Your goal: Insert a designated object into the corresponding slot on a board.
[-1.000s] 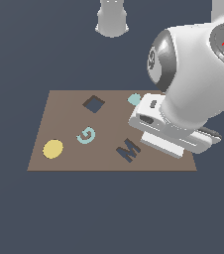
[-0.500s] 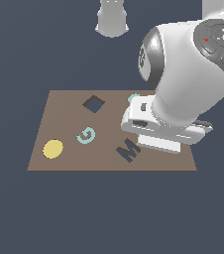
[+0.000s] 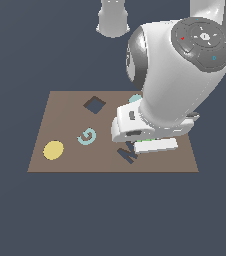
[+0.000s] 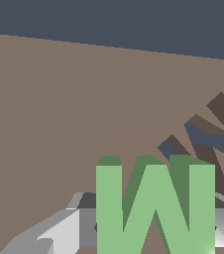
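the two-fingered grey metal gripper [image 4: 153, 225] is clamped on the flat, light green m-shaped block [image 4: 153, 203], one jaw pressed on each outer leg – matte, sharp-edged, held face-on to the wrist camera. over the last second the arm has swung from the exterior view's right edge of the board toward the middle, so the block now hangs near the dark navy m-shaped recess [image 3: 128, 152], with the slot just beyond it in the wrist view. to my eye, transport is nearly done; final alignment and lowering remain. the flat brown rectangular board [image 3: 65, 111] is smooth and unglossy. farther along it lie a teal letter g [image 3: 87, 135], a yellow disc [image 3: 53, 150] and a dark diamond-shaped hole [image 3: 94, 104] – all untouched.
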Robot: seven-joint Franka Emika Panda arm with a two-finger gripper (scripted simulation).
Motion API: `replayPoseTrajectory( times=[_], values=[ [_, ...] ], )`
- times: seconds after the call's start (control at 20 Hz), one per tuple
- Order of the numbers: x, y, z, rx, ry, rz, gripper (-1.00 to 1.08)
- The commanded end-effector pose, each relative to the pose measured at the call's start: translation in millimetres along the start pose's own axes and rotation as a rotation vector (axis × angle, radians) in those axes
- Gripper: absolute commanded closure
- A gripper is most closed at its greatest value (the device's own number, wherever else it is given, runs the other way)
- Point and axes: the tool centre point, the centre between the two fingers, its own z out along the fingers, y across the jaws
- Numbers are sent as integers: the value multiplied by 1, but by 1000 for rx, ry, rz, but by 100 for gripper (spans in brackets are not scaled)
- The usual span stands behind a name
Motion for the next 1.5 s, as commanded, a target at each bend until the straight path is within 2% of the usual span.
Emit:
replayPoseTrajectory(
  times=[0.0,0.4,0.75,1.1,1.45],
  values=[
    [1,7,-1,0,1,-92,108],
    [9,29,-3,0,0,-363,108],
    [18,41,-4,-1,0,-539,108],
    [25,48,-5,-1,-1,-653,108],
    [28,50,-5,-1,-1,-704,108]
  ],
)
